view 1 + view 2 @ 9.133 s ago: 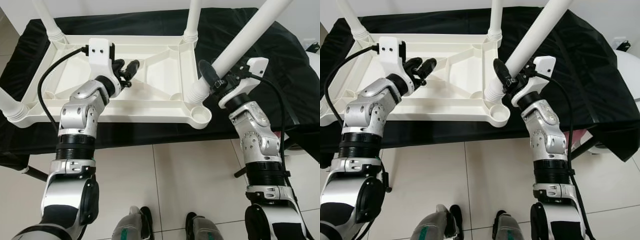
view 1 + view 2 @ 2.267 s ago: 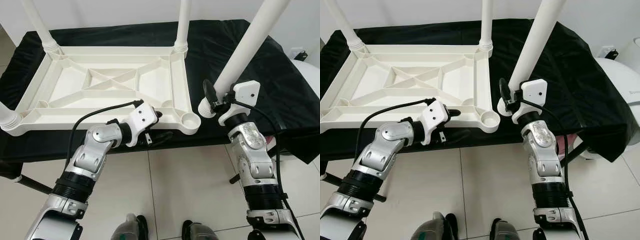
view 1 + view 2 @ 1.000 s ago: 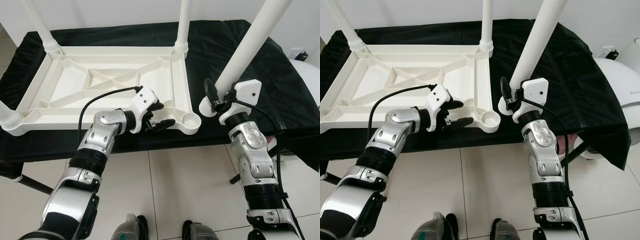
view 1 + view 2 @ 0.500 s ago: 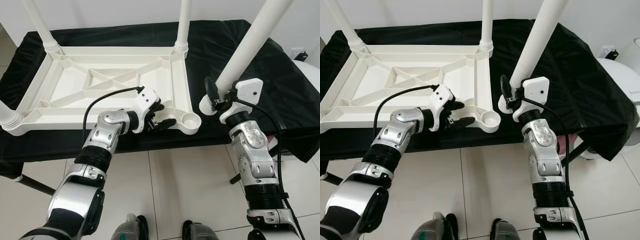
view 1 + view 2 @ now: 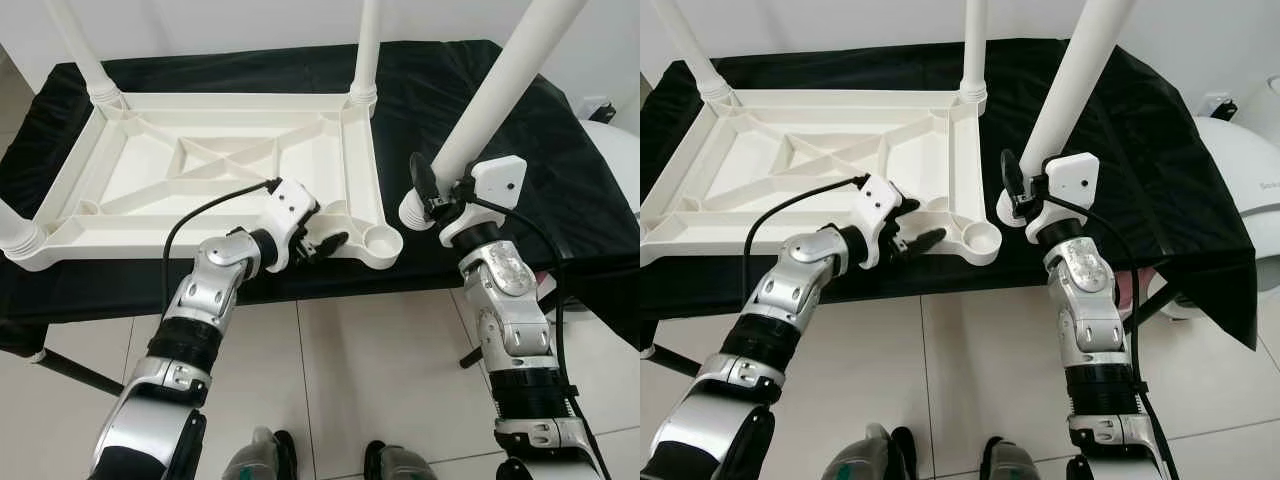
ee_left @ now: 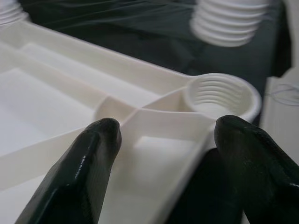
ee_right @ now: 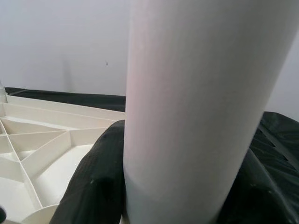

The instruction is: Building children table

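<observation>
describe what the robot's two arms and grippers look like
Both arms are jointed silver metal with black ribbed bands. Each wrist carries a white camera block fed by a black cable. The left gripper and right gripper each have two long, glossy black fingers.

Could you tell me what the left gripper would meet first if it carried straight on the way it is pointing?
Probably the upturned tabletop's near rim beside the empty threaded socket; the left gripper has its jaws open astride that rim. Depth is hard to judge.
</observation>
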Available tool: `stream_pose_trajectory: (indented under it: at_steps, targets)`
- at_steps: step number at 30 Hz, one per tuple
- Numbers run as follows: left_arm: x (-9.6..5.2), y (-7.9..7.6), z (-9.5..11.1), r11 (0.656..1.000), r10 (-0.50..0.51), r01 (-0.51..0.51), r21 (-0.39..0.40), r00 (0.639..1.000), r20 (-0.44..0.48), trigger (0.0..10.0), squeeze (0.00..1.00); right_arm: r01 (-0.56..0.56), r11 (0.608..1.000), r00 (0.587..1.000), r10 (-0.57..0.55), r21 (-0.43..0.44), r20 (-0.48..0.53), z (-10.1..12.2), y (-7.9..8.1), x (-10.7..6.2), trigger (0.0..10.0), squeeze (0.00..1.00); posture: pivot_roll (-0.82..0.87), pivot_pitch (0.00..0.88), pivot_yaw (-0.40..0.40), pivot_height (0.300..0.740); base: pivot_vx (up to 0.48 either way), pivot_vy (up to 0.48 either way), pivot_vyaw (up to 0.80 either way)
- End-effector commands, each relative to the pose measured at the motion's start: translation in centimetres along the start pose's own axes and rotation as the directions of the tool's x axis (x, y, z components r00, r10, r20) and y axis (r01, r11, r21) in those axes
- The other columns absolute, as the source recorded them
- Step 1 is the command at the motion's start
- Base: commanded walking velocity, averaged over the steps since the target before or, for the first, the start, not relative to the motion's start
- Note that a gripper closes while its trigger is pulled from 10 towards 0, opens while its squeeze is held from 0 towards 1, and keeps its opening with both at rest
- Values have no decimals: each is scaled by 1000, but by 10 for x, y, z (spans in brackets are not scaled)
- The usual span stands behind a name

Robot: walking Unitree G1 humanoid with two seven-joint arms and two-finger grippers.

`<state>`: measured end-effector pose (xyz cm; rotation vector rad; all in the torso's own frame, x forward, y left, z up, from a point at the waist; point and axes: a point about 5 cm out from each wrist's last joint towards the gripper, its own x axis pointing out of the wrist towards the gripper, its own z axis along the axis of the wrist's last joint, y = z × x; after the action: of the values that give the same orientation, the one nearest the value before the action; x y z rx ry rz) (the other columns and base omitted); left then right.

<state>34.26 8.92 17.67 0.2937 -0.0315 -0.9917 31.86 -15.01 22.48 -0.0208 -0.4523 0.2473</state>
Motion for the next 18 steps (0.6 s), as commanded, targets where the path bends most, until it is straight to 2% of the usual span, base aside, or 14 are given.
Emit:
stream_pose_trajectory:
  at_steps: [1, 2, 4, 7, 12, 14, 18]
  targets:
    - [-4, -5, 4, 998, -60, 59, 18, 998, 23, 10000, 0, -6, 1000, 1000, 6, 4, 11, 3, 2, 0, 10000, 0, -111, 146, 47, 740, 0, 0, 0]
    - [-4, -5, 4, 998, -60, 59, 18, 998, 23, 10000, 0, -6, 1000, 1000, 6, 4, 11, 3, 2, 0, 10000, 0, -111, 146, 47, 740, 0, 0, 0]
    - [-9, -18, 10, 989, -143, 140, 56, 989, 35, 10000, 0, -2, 1000, 1000, 2, 5, 9, 3, 2, -1, 10000, 0, -110, 148, 48, 740, 0, 0, 0]
    - [-11, -25, 10, 979, -188, 186, 80, 982, 20, 10000, 0, 1, 1000, 1000, -1, 5, 9, 3, 1, -1, 10000, 0, -108, 150, 50, 740, 0, 0, 0]
    - [-10, -27, 4, 973, -204, 206, 101, 979, -27, 10000, 0, 4, 1000, 1000, -4, 4, 10, 3, 1, 0, 10000, 0, -109, 150, 54, 740, 0, 0, 0]
    - [-7, -25, -4, 966, -207, 218, 140, 974, -91, 10000, 0, 9, 1000, 1000, -9, 3, 14, 4, 1, 0, 10000, 0, -114, 151, 57, 740, 0, 0, 0]
    - [-5, -24, -6, 966, -199, 214, 145, 974, -111, 10000, 0, 11, 1000, 1000, -11, 2, 15, 4, 0, 0, 10000, 0, -117, 151, 59, 740, 0, 0, 0]
